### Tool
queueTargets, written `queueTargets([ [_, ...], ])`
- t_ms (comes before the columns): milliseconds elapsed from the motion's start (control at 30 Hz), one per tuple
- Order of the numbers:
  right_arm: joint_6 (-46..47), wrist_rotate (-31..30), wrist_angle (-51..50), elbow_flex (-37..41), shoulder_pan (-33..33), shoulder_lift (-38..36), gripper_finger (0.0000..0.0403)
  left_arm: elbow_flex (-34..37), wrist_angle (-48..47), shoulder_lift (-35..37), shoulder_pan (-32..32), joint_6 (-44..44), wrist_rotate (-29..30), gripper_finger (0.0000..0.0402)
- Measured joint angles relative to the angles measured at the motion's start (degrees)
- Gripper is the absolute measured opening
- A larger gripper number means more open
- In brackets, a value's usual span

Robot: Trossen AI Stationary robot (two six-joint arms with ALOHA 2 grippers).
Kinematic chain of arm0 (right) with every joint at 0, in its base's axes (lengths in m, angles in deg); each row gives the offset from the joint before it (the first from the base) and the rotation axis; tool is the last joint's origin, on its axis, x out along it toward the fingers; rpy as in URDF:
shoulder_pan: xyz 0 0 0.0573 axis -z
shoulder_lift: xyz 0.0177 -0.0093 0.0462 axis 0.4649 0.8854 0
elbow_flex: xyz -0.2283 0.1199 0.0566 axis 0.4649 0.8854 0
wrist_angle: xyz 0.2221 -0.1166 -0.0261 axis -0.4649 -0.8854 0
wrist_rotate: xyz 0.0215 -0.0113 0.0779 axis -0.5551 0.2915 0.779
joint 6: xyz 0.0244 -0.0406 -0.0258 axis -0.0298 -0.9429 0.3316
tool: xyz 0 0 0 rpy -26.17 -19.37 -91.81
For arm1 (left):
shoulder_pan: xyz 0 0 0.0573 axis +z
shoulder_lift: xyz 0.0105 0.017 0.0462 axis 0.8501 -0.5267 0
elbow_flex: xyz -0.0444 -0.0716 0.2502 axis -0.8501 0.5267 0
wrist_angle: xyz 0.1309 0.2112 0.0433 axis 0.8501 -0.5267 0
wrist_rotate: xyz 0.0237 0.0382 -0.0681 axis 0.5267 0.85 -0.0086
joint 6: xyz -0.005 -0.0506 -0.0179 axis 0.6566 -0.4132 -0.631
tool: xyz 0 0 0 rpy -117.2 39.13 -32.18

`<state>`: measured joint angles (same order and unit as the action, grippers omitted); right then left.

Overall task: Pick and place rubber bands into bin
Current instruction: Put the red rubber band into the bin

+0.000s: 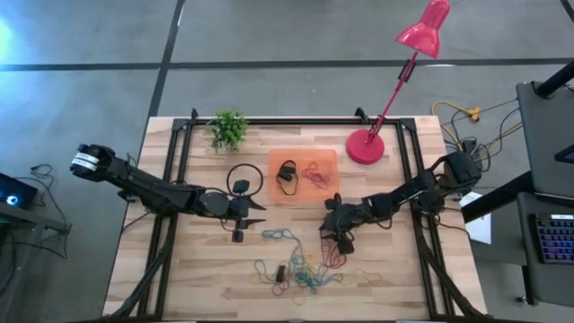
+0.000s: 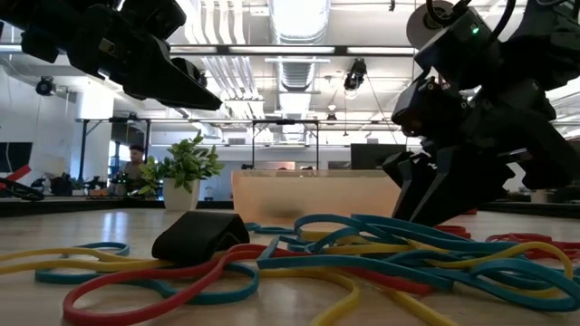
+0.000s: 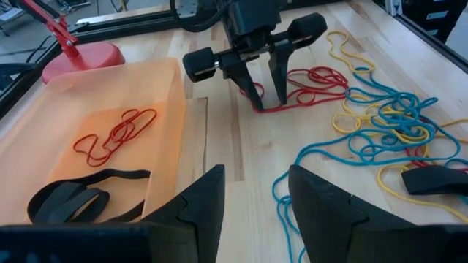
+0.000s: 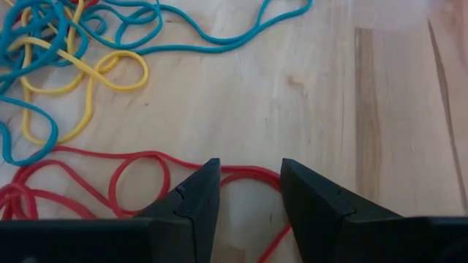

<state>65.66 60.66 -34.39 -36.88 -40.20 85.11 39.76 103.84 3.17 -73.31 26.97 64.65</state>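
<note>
Many rubber bands (image 1: pixel 296 265) in blue, yellow and red lie tangled on the wooden table, near its front. The orange bin (image 1: pixel 325 160) stands behind them, with a red band (image 3: pixel 117 135) and a black band (image 3: pixel 73 197) lying in it. My right gripper (image 1: pixel 339 240) is low over the table, right of the pile. It is open, slanting down, with a strand of a red rubber band (image 4: pixel 248 174) between its fingertips. My left gripper (image 1: pixel 258 213) hangs open above the table beside the bin's near left corner, with nothing between its fingers. My right gripper (image 4: pixel 248 191) comes slanting down from the table's right, its two fingertips (image 3: pixel 254 98) on either side of one curved strand of the red band (image 3: pixel 272 108). The band lies flat on the table. I cannot tell whether the tips touch it.
A red lamp's round base (image 1: pixel 365 146) stands right of the bin, and a small potted plant (image 1: pixel 228 130) stands at the far left. A thin black ring (image 1: pixel 240 177) left of the bin is a loop of cable on my left gripper. A small black block (image 2: pixel 199 237) lies among the bands.
</note>
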Motion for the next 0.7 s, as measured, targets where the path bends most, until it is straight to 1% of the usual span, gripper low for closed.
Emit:
queueTargets([
  [433, -3.86, -1.49, -0.74, -1.09, 0.07, 0.00, 0.0119, 0.00, 0.24, 0.00, 0.02, 0.00, 0.00, 0.0137],
  [700, -2.75, -2.90, -4.82, -1.31, 0.11, -0.19, 0.0110, 0.02, 0.22, 0.00, 0.00, 0.00, 0.00, 0.0137],
])
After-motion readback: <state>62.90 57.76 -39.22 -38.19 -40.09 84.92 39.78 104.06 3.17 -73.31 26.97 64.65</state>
